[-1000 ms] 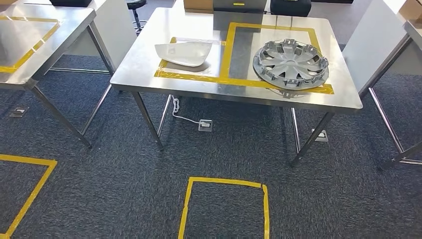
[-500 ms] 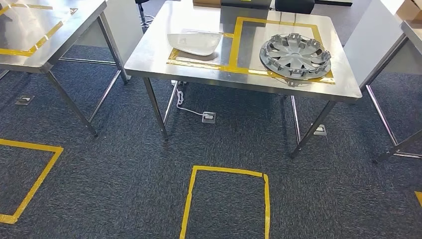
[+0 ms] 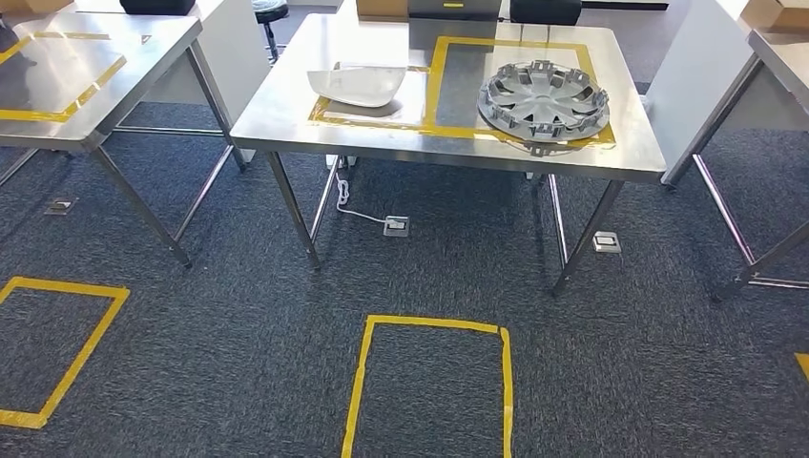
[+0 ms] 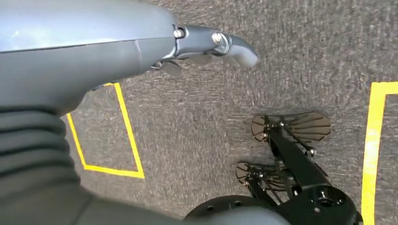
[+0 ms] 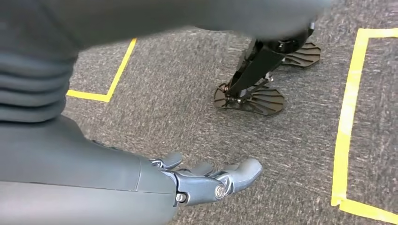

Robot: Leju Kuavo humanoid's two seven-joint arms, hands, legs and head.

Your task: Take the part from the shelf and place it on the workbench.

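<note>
In the head view a steel workbench (image 3: 282, 107) stands ahead with yellow tape outlines on its top. A white curved shell part (image 3: 356, 84) lies in the left outline and a silver wheel cover (image 3: 544, 98) in the right one. Both arms hang at my sides over the carpet. In the left wrist view my left hand (image 4: 206, 44) holds nothing, its thumb stretched out. My right hand (image 5: 211, 180) is also empty, with its fingers extended and slightly apart, in the right wrist view.
A second steel table (image 3: 76, 95) stands at the left and another table's corner (image 3: 782, 48) at the right. Yellow tape squares (image 3: 434, 382) mark the dark carpet. A floor socket (image 3: 396, 226) with a white cable sits under the workbench.
The whole head picture has shifted: the workbench now sits higher and a little left, so the camera has moved. The parts on the bench lie as before.
</note>
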